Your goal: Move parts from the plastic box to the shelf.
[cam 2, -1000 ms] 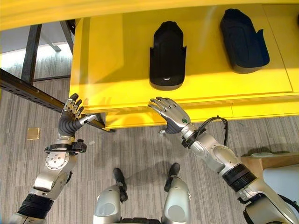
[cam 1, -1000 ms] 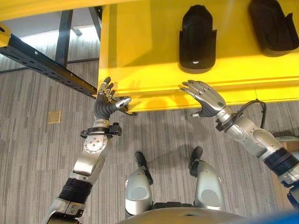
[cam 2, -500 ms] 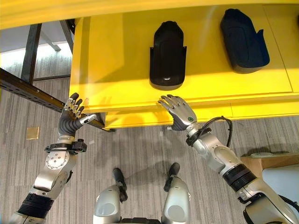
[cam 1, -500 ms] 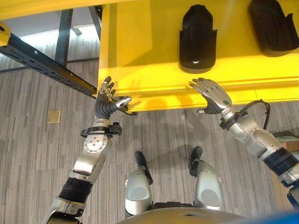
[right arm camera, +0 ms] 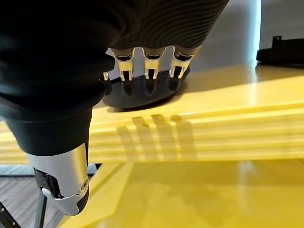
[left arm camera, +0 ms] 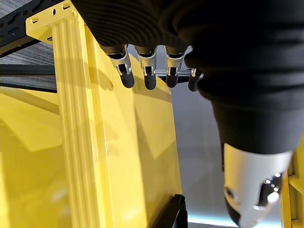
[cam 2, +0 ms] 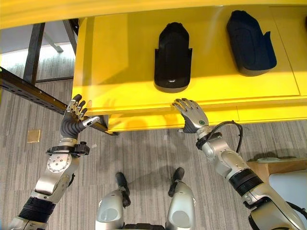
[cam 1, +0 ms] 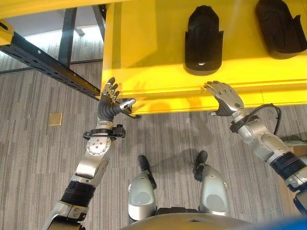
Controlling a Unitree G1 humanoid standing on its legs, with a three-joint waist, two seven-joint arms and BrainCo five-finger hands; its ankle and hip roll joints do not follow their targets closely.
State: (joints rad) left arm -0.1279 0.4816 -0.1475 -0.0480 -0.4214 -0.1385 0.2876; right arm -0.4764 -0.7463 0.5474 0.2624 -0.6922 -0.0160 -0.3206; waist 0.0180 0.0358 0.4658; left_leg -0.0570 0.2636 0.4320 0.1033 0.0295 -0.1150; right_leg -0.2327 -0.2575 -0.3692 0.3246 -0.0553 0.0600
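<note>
Silver-fingered right robot hand [cam 2: 193,114] spread, empty, at yellow shelf [cam 2: 124,72] edge below black part [cam 2: 172,56]; left robot hand [cam 1: 110,101] likewise.

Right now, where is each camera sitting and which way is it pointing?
Left eye view: head, looking down at the yellow shelf, two black parts and both arms.
Right eye view: same head, slightly offset; same scene.
Left wrist view: left wrist, along the open left hand toward the shelf's corner.
Right wrist view: right wrist, past the open right hand at the nearer part.
Shared: the shelf.
</note>
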